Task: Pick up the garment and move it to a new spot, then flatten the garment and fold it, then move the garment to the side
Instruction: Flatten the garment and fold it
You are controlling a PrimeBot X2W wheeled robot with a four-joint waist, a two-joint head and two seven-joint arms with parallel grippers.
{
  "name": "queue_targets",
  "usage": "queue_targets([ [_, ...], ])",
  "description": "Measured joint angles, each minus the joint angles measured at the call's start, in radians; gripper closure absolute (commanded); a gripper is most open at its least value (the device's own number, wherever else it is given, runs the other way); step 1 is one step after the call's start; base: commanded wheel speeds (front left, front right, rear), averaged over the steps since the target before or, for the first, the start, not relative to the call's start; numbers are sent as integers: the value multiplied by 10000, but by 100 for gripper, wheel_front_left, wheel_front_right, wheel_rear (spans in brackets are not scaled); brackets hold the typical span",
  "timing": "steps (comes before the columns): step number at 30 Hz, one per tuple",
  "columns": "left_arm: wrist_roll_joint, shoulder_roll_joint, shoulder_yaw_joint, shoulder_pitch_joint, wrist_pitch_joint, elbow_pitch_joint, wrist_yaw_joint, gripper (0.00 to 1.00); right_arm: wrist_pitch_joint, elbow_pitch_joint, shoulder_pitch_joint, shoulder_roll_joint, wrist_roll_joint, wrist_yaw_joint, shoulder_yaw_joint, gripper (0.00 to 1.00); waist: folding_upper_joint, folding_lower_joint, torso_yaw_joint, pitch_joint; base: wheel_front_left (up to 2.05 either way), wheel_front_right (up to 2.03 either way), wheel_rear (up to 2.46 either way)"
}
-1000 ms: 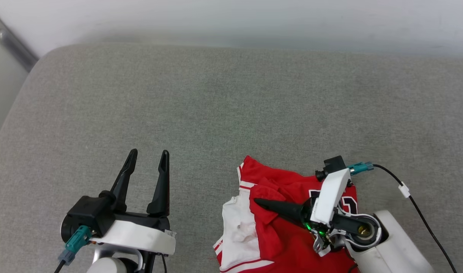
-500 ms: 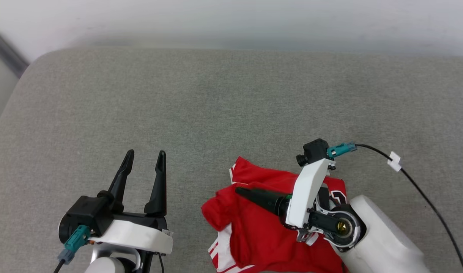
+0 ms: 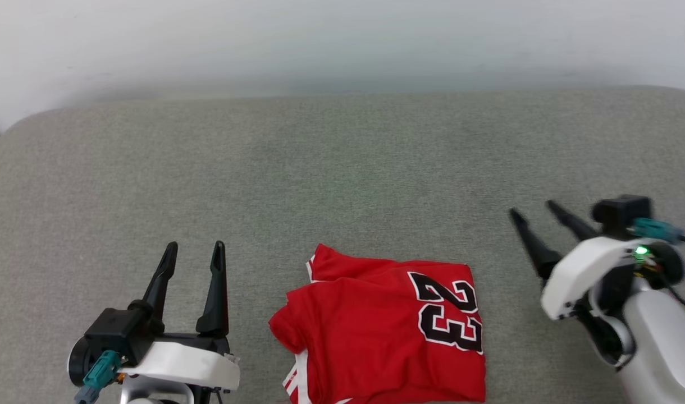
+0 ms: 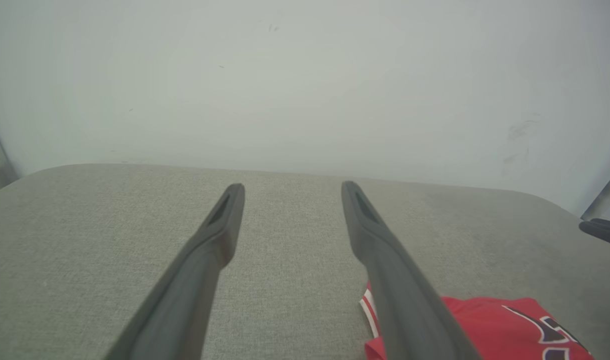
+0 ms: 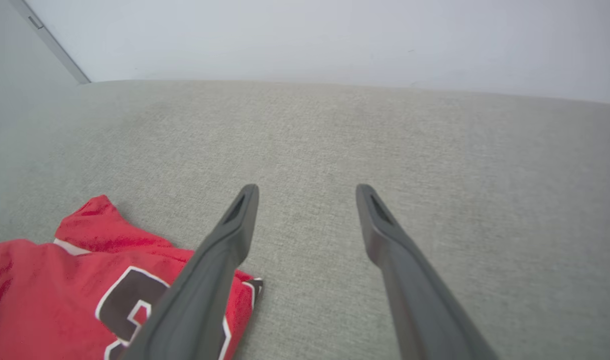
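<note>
Grey woven bench [image 3: 342,168], rounded corners; soft red garment [image 3: 376,331] folded flat, lower centre; left gripper [image 3: 195,245] and right gripper [image 3: 532,207] spread, empty.

Grey fabric cushion [image 3: 342,168] against a pale wall [image 3: 342,39]
The woven cushion has rounded far corners and meets the plain wall along its back edge; a slim grey strip [image 5: 50,42] crosses the wall near one corner.

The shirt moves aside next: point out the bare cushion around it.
Widest: grey cushion between garment and wall. Narrower strips separate the garment from left gripper and right gripper. Crowded along the near edge.
</note>
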Motion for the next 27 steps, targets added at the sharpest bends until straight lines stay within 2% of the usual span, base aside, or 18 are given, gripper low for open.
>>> queue_targets([
  [6,-13,107,113,189,17,73,117,0,-1371,-1127,1135,249,-1680,0,-2406,0,0,-1,-331,-221,0,0,0],
  [11,-138,111,165,517,17,267,159,0,-1670,-2926,2357,1053,-2585,0,-3304,0,0,-1,-503,-641,0,0,0],
  [27,-86,104,380,1345,15,407,477,0,-117,-5912,5082,1925,-3149,2,-3584,0,0,-2,-546,-1552,0,0,0],
])
